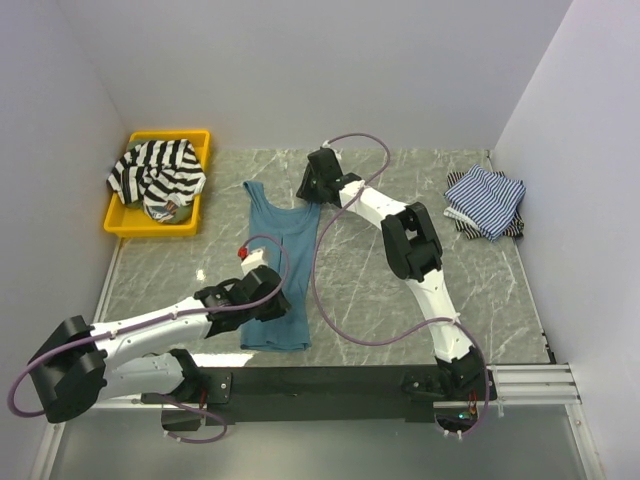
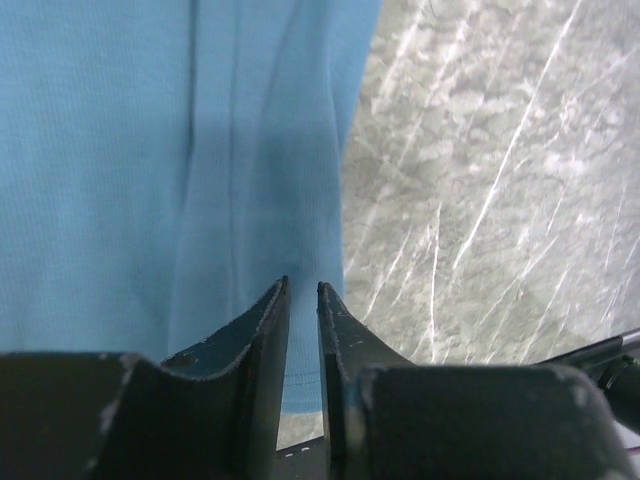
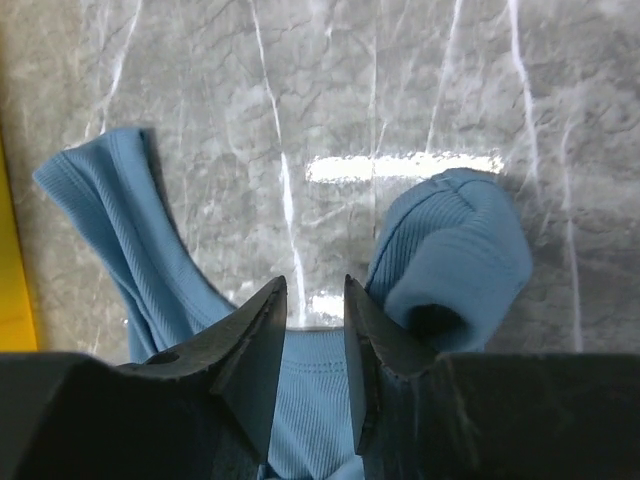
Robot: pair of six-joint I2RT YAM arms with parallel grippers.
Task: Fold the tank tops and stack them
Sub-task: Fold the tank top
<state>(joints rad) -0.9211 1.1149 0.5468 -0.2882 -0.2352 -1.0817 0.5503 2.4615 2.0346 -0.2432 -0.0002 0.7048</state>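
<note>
A plain teal-blue tank top lies flat and lengthwise on the marble table. My left gripper is low over its lower right part near the hem, jaws a narrow gap apart, with flat teal cloth under the gripper. My right gripper is at the neckline, open, with the neck edge between the gripper's fingers and the curled-up right strap beside its right finger. A black-and-white striped top lies bunched in the tray. Thin blue-striped tops lie at the right.
The yellow plastic tray stands at the far left; its edge shows in the right wrist view. Pale walls close the table on three sides. Purple cables loop over the table beside both arms.
</note>
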